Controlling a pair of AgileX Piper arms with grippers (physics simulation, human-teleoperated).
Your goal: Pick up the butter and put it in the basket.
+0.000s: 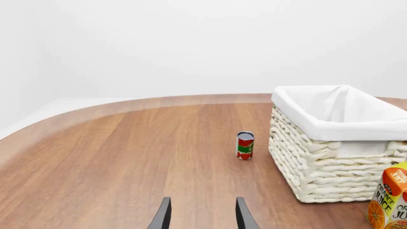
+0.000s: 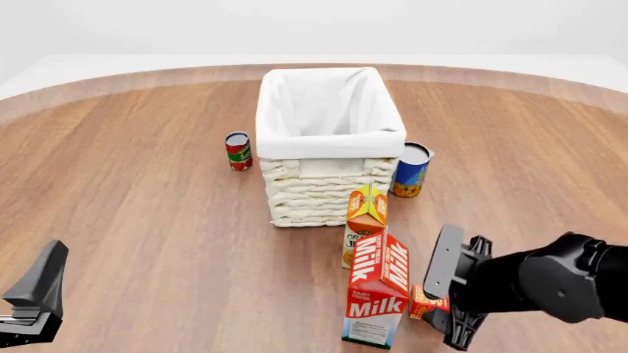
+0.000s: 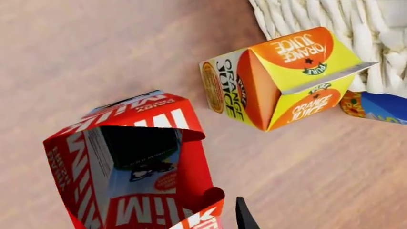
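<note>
Presently | butter [image 2: 428,304]: small stiff box, prob light, grip across short sides | right tool [image 2: 454,298]: jaws wide, straddling it, not closed | left tool [image 1: 202,214]: open, empty

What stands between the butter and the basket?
In the front view, the milk carton and, beyond it, the juice carton stand roughly in line between the butter by the right pincer and the basket.
</note>
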